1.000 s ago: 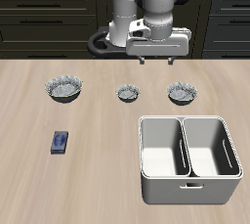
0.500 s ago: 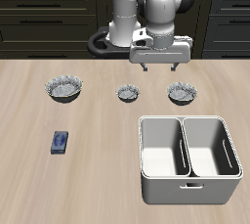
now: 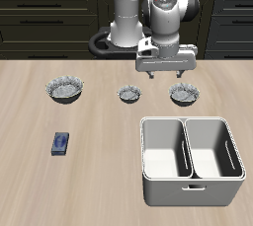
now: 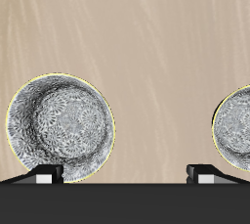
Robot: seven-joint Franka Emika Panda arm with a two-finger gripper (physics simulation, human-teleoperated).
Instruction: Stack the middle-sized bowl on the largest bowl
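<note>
Three grey bowls with crinkled pale rims stand in a row across the table. The largest bowl (image 3: pixel 65 90) is at one end. The middle-sized bowl (image 3: pixel 183 94) is at the other end, and it also shows in the wrist view (image 4: pixel 61 128). My gripper (image 3: pixel 164 75) is open and empty. It hangs above the table just behind the gap between the middle-sized bowl and the smallest bowl (image 3: pixel 129 94), nearer the middle-sized one. Its fingertips (image 4: pixel 44 176) show at the edge of the wrist view, spread wide.
The smallest bowl shows partly in the wrist view (image 4: pixel 234 125). A white two-compartment bin (image 3: pixel 191 176) stands near the table's front edge, in front of the middle-sized bowl. A small blue object (image 3: pixel 60 143) lies in front of the largest bowl.
My gripper has come down and shifted toward the middle-sized bowl, and the hand has turned a little. The bowls have not moved.
</note>
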